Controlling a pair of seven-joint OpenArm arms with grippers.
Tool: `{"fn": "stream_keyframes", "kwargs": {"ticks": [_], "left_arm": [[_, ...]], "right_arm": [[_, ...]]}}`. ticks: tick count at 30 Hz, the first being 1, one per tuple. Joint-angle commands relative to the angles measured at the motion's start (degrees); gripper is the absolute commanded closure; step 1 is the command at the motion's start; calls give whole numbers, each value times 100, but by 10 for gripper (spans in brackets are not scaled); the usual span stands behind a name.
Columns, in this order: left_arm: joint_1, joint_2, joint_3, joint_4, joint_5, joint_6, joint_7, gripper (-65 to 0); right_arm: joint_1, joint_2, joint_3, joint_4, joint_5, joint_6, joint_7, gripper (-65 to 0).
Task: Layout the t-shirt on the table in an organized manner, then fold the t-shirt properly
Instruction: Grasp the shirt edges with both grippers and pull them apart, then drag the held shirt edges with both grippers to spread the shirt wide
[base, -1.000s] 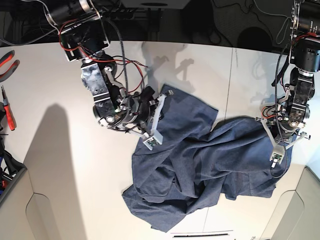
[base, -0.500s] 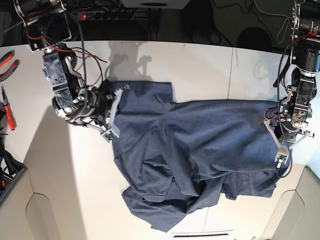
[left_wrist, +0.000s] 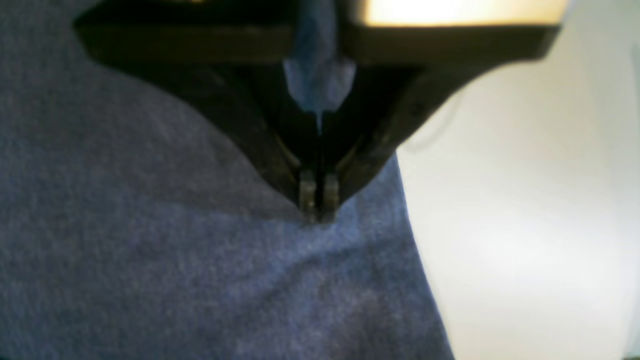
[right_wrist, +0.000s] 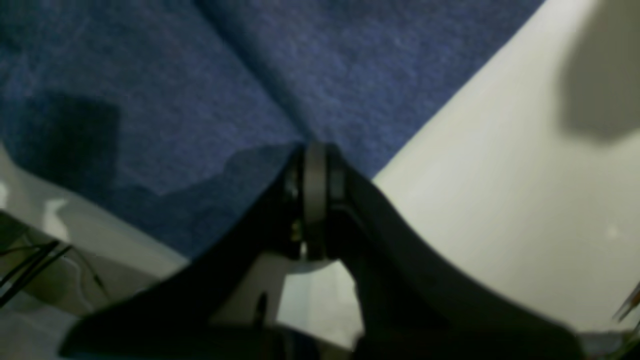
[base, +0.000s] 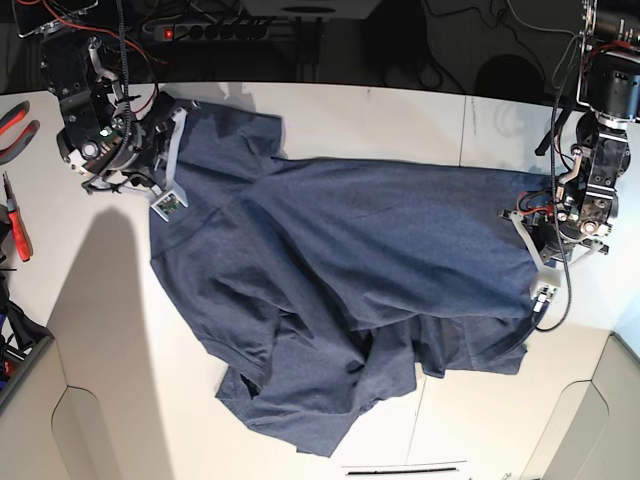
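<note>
The t-shirt (base: 350, 270) lies stretched and rumpled across the table (base: 400, 115), pinched at opposite edges.
The right gripper (base: 168, 195) and left gripper (base: 540, 290) are both clamped on fabric; red-handled pliers (base: 15, 125) sit by the table's edge.

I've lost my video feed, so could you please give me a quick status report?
Left gripper and right gripper both shut on the t-shirt. Shirt stretched between them, lower part bunched. Nothing in the way.

arms: black metal | wiring: red, black | fingers (base: 167, 160): black
</note>
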Motion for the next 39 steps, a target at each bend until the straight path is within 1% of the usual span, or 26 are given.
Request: {"fn": "stream_keyframes", "kwargs": {"ticks": [1, 3, 5, 8, 11, 13, 16, 17, 18, 20, 22, 24, 26, 29, 35, 37, 39], "left_arm": [[-35, -94, -46, 157, 24, 26, -55, 0], [13, -94, -46, 258, 24, 28, -33, 0], [11, -94, -46, 282, 22, 31, -15, 0], [9, -94, -46, 282, 22, 31, -17, 0], [9, -92, -46, 282, 24, 31, -20, 0], [9, -83, -46, 282, 24, 31, -48, 0], [7, -66, -46, 282, 24, 28, -195, 0], [7, -61, -46, 282, 22, 31, -223, 0], [-7, -39, -46, 282, 22, 31, -238, 0], [-24, 9, -46, 282, 24, 28, -262, 0], [-39, 103, -46, 280, 26, 28, -326, 0], [-55, 232, -46, 280, 24, 26, -348, 0], [-55, 374, -46, 282, 26, 26, -367, 0], [-52, 535, -46, 280, 46, 26, -365, 0], [-55, 566, -46, 280, 48, 28, -389, 0], [-52, 568, -46, 280, 87, 28, -382, 0], [-50, 568, -46, 280, 162, 31, -358, 0]], "right_arm": [[-52, 66, 74, 26, 107, 22, -352, 0], [-111, 66, 157, 44, 411, 50, -555, 0], [-146, 63, 208, 83, 555, 87, -553, 0], [-140, 63, 308, 321, 586, 83, -479, 0], [-109, 63, 562, 874, 586, 81, -398, 0], [-94, 63, 789, 1344, 586, 55, -50, 0], [-74, 59, 1108, 1939, 586, -223, 844, 0], [-17, 48, 1174, 2057, 586, -295, 1047, 0], [87, 2, 1224, 2114, 584, -372, 1141, 0], [398, -160, 1248, 2065, 584, -461, 1158, 0], [728, -382, 1244, 1853, 586, -476, 1252, 0], [1038, -621, 1237, 1453, 584, -476, 1515, 0], [1351, -846, 1237, 885, 540, -472, 1753, 0], [1860, -1086, 1237, -186, 297, -452, 1838, 0], [2656, -1143, 1237, -2341, 229, -452, 2044, 0], [2747, -1134, 1239, -2780, -22, -457, 2039, 0], [2719, -1082, 1239, -2968, -168, -479, 1998, 0]]}}
